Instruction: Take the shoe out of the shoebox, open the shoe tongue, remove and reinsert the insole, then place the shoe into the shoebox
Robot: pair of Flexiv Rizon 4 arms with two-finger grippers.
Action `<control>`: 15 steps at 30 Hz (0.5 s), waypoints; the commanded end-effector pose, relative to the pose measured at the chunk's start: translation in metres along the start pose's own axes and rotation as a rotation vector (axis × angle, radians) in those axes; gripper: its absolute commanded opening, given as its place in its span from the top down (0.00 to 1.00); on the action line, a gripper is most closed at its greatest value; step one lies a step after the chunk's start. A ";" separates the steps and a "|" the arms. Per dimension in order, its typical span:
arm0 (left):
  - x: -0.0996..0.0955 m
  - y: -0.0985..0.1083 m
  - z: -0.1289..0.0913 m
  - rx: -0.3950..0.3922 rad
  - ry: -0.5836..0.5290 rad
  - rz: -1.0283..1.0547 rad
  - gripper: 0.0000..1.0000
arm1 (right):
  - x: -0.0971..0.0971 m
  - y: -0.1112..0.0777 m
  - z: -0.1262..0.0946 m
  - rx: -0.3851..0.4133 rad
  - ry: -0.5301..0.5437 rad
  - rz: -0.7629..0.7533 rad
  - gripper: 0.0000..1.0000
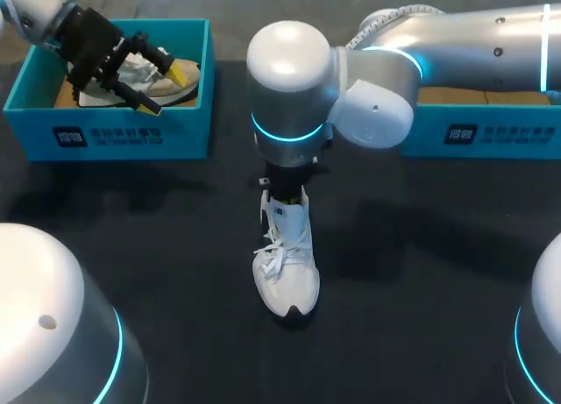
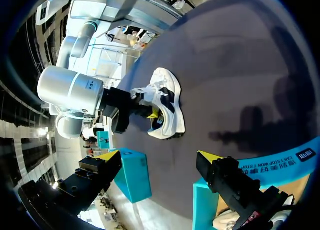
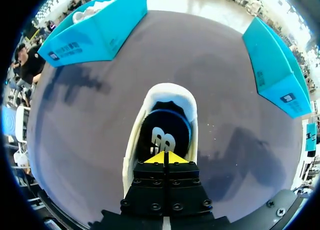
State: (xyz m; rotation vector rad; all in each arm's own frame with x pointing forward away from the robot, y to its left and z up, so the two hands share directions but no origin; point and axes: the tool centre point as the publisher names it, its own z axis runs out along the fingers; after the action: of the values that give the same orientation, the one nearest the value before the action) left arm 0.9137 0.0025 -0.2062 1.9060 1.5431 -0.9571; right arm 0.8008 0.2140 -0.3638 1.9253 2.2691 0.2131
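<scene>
A white laced shoe (image 1: 286, 265) stands on the dark table at the middle, toe toward the near edge. My right gripper (image 1: 287, 178) comes down into its opening. In the right wrist view that gripper (image 3: 164, 158) is shut, yellow tips together, just over the dark insole (image 3: 165, 130) inside the shoe (image 3: 170, 93). I see nothing between the tips. My left gripper (image 1: 163, 85) hangs open over the left shoebox (image 1: 114, 132), above a second pale shoe (image 1: 131, 71). In the left wrist view its fingers (image 2: 108, 155) stand wide apart, far from the white shoe (image 2: 169, 106).
A second teal box (image 1: 491, 132) stands at the back right behind my right arm. Both boxes show in the right wrist view, the left one (image 3: 95, 33) and the right one (image 3: 277, 65). Bare dark table surrounds the shoe.
</scene>
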 end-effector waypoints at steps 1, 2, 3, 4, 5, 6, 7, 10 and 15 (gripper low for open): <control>0.000 0.000 -0.001 0.002 0.002 0.001 0.00 | -0.001 0.002 0.015 0.002 0.024 0.002 1.00; 0.000 0.000 -0.001 0.002 0.002 0.001 0.00 | 0.000 0.003 0.019 0.003 0.027 0.000 1.00; 0.000 0.000 -0.001 0.002 0.002 0.001 0.00 | 0.000 0.003 0.020 0.004 0.027 -0.001 1.00; 0.000 0.000 -0.001 0.002 0.002 0.001 0.00 | 0.001 0.004 0.024 0.007 0.030 -0.004 1.00; 0.000 0.000 -0.001 0.002 0.002 0.001 0.00 | 0.001 0.004 0.026 0.009 0.030 -0.005 1.00; 0.000 0.000 -0.001 0.002 0.002 0.001 0.00 | 0.002 0.005 0.028 0.011 0.033 -0.006 1.00; 0.000 0.000 -0.001 0.002 0.002 0.001 0.00 | 0.002 0.005 0.031 0.014 0.031 -0.011 1.00; 0.000 0.000 -0.001 0.002 0.002 0.001 0.00 | 0.002 0.005 0.036 0.020 0.033 -0.012 1.00; 0.000 0.000 -0.001 0.002 0.002 0.001 0.00 | 0.000 0.002 0.041 0.037 0.033 -0.011 1.00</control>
State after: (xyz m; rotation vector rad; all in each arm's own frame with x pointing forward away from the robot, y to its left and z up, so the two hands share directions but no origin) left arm 0.9138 0.0024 -0.2063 1.9058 1.5430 -0.9572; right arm 0.8100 0.2129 -0.3989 1.9374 2.3168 0.2064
